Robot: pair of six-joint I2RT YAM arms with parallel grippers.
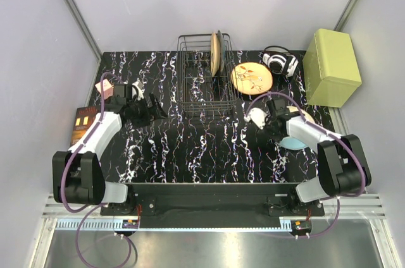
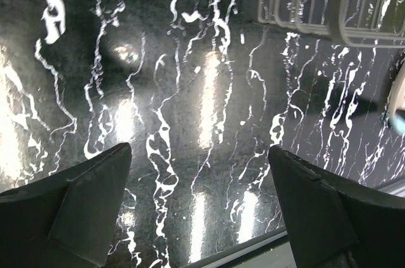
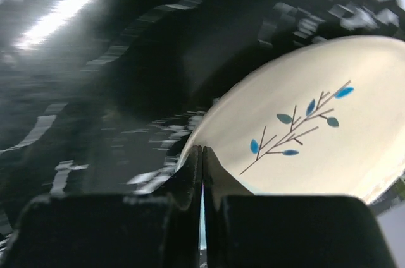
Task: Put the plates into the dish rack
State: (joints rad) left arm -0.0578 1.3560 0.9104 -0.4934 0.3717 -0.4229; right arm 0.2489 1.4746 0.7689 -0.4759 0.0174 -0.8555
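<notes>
Where everything rests: a black desk veined in white, glossy enough to throw back long streaks of lamp light.
Room: pale grey-lilac wall panels on three sides, with metal rails slanting up the far corners.
Left fingers: spread wide over bare desk.
Right fingers: drawn together to a hairline slit, tips at the rim of the cream plate, which lies just ahead and to their right.
Dish rack: ahead of the left fingers and to their right, with two plates upright at its right end.
Orange plate: flat on the desk beyond the right fingers, just beside the dish rack.
Cut off: the left wrist view catches only a corner of the dish rack; from above, the right arm covers most of the cream plate.
Hard to make out: the right wrist view is smeared, so whether the tips touch the rim cannot be told. The two plates show edge-on, one pale, one dark.
</notes>
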